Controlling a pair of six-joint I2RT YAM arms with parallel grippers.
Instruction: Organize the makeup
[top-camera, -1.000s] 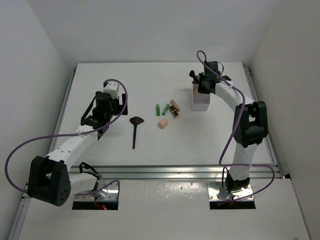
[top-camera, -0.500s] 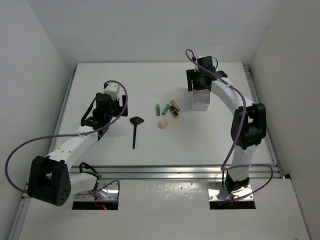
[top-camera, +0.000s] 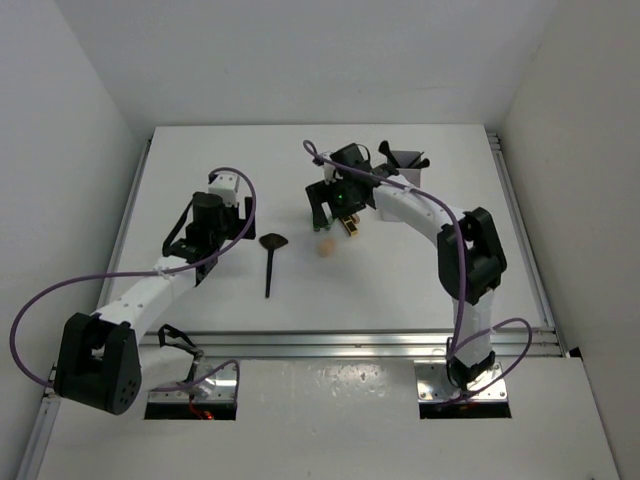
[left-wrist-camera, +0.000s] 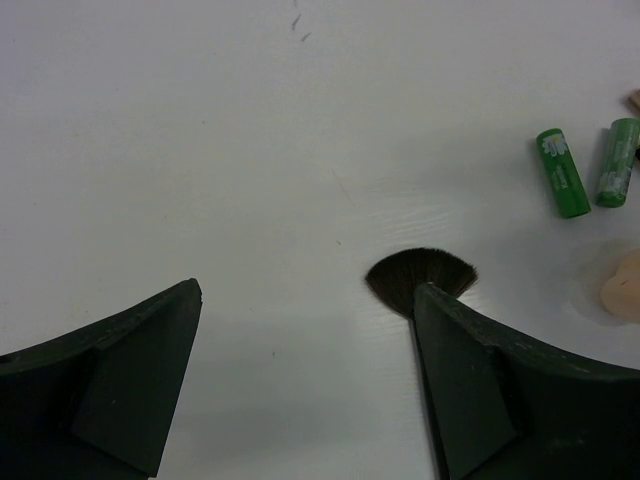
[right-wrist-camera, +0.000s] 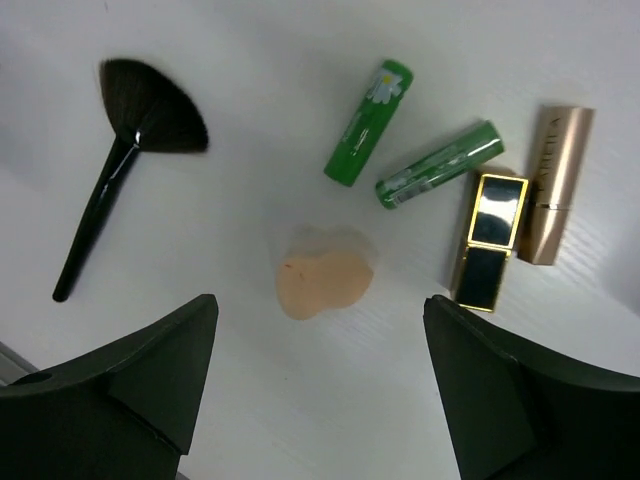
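Left arm (top-camera: 160, 280): barely shifts over the last second; it hangs low over the near-left part of the tabletop (top-camera: 200, 160)
Left jaws: spread wide with nothing between them; the brush's fan sits just beside the right-hand one in the left wrist view
Brush (right-wrist-camera: 145, 120): lies flat and untouched, fan end pointing away from the arm bases, handle pointing back toward them
Sponge (right-wrist-camera: 322, 282): alone on the tabletop, just right of the brush and near the tubes, not touching them
Right arm (top-camera: 420, 205): the big change; a second ago it is over the box at the far right, now it has swung left and hovers above the loose items
Right jaws: wide apart and empty, the sponge lying roughly between them in the right wrist view
Green tubes (right-wrist-camera: 368, 122): two, lying close together at an angle, beyond the sponge
Black-gold tube (right-wrist-camera: 488, 240): lies against the tan tube (right-wrist-camera: 555, 185), just right of the green pair
Box (top-camera: 408, 165): now uncovered at the far right, with dark brush tips (top-camera: 384, 150) sticking out
Meaning: one drop-off looks finished and the next pick is starting, probably the sponge; five items and the brush remain out
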